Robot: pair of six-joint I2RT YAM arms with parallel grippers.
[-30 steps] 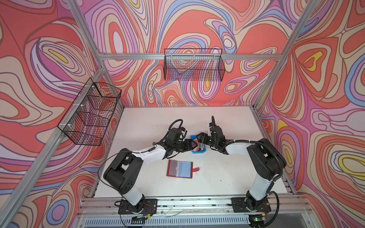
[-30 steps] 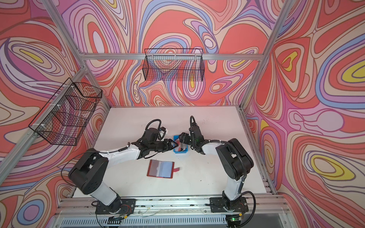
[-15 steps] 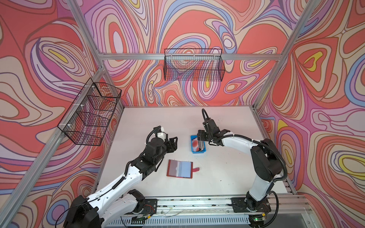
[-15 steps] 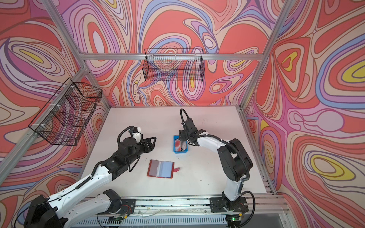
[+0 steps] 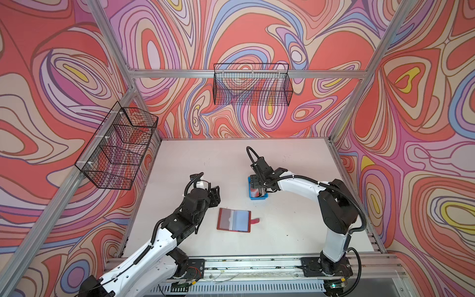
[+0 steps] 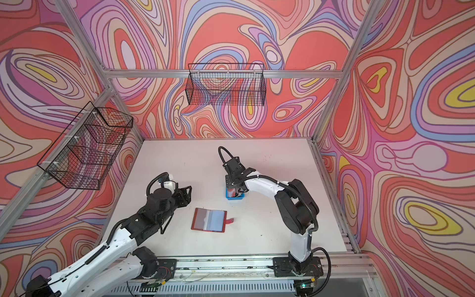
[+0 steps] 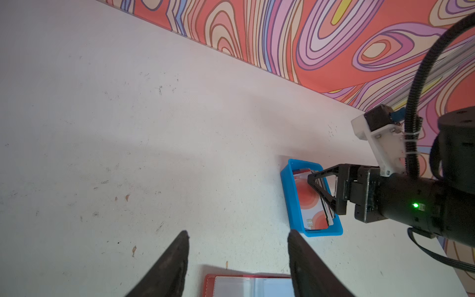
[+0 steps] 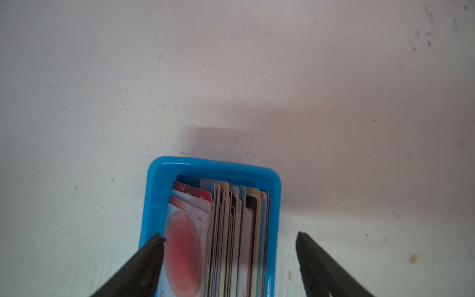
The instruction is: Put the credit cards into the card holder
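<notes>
The credit cards (image 8: 218, 231) stand on edge as a stack in a small blue tray (image 8: 213, 167); the outermost is white with a big red circle (image 7: 307, 200). My right gripper (image 8: 230, 236) is open and hangs over the tray (image 5: 258, 197). One finger is at the red-circle card's side and the other is outside the opposite tray wall. The card holder (image 5: 234, 220), red, lies open flat in the front middle of the table in both top views (image 6: 208, 220), clear sleeves up. My left gripper (image 7: 237, 232) is open and empty, left of the card holder (image 7: 246, 285) and raised.
A black wire basket (image 5: 253, 87) hangs on the back wall and another (image 5: 118, 149) on the left wall. The white table (image 5: 205, 159) ends at metal rails in front (image 5: 257, 264). The right arm (image 7: 401, 195) reaches in beside the tray.
My left arm has drawn back from the blue tray toward the front left. The right gripper stayed at the tray, shifted over the card stack and opened wider.
</notes>
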